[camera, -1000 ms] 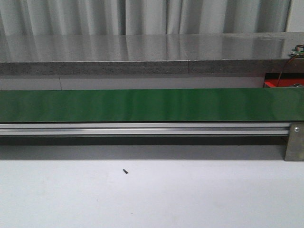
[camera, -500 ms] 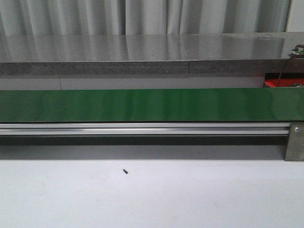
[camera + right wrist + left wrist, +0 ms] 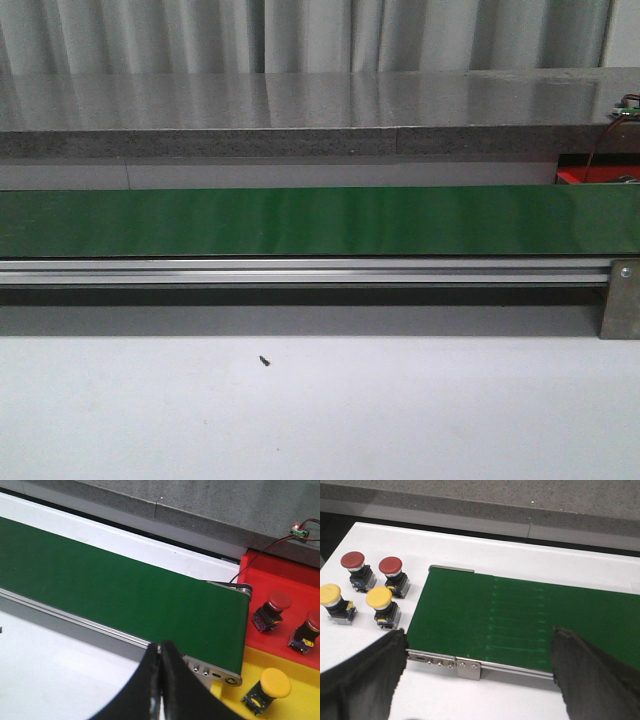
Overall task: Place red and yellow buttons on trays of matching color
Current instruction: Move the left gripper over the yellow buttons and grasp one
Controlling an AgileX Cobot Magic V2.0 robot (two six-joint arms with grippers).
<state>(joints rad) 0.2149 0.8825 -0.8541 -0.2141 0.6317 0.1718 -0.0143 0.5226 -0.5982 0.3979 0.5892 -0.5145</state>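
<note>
In the left wrist view, two red buttons (image 3: pixel 353 560) (image 3: pixel 390 566) and two yellow buttons (image 3: pixel 330 594) (image 3: pixel 379 597) stand on the white table beside the end of the green belt (image 3: pixel 520 615). My left gripper (image 3: pixel 479 635) is open above the belt's near rail, holding nothing. In the right wrist view, the red tray (image 3: pixel 287 580) holds two red buttons (image 3: pixel 279 600) (image 3: pixel 314 621), and the yellow tray (image 3: pixel 300 670) holds one yellow button (image 3: pixel 274 682). My right gripper (image 3: pixel 161 647) is shut and empty, over the belt's near rail by the trays.
The green conveyor belt (image 3: pixel 320 220) runs across the front view with an aluminium rail (image 3: pixel 300 270) along its near side. A grey counter (image 3: pixel 300 110) lies behind it. A small dark speck (image 3: pixel 264 361) sits on the white table.
</note>
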